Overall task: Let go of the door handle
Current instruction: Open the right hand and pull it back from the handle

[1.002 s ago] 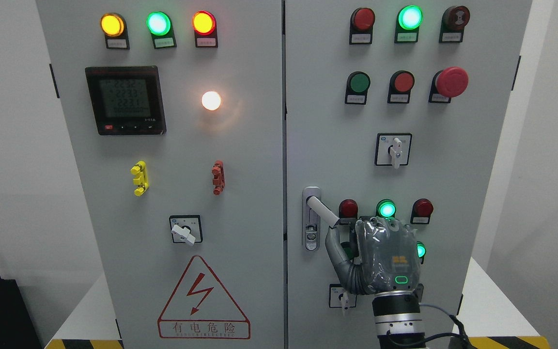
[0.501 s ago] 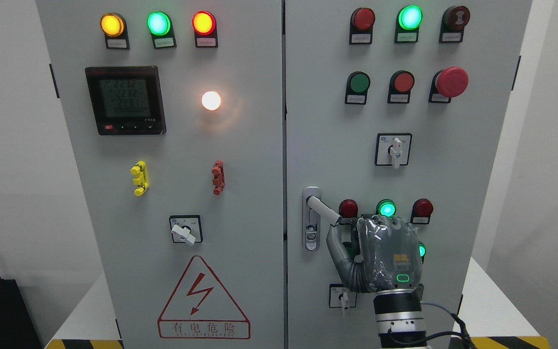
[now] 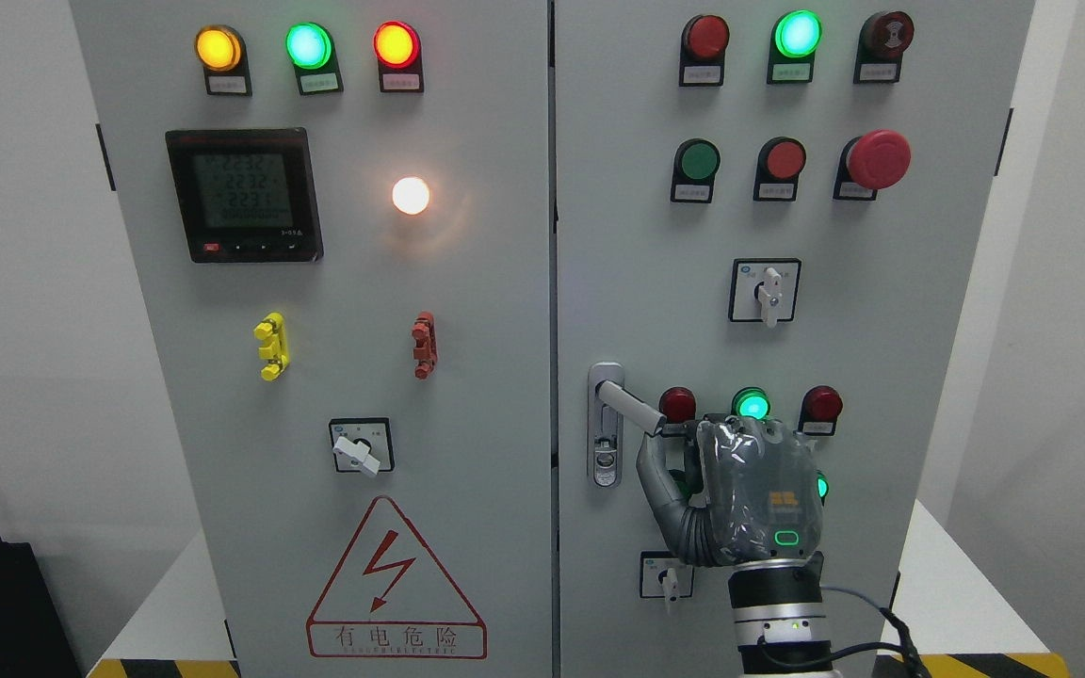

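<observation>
The right hand (image 3: 757,494) rises from the bottom edge, back toward the camera, just right of and below the door handle (image 3: 629,407). Its thumb tip sits just under the handle's free end; whether the curled fingers (image 3: 740,435) grip anything cannot be told. The handle is a pale grey lever angled down-right from a chrome lock plate (image 3: 606,426) on the right cabinet door (image 3: 655,282), left of a green lamp (image 3: 751,406).

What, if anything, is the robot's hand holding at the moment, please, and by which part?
Nothing, as far as can be seen: the right hand sits just below and right of the silver lever door handle, its thumb under the lever's free tip.
</observation>
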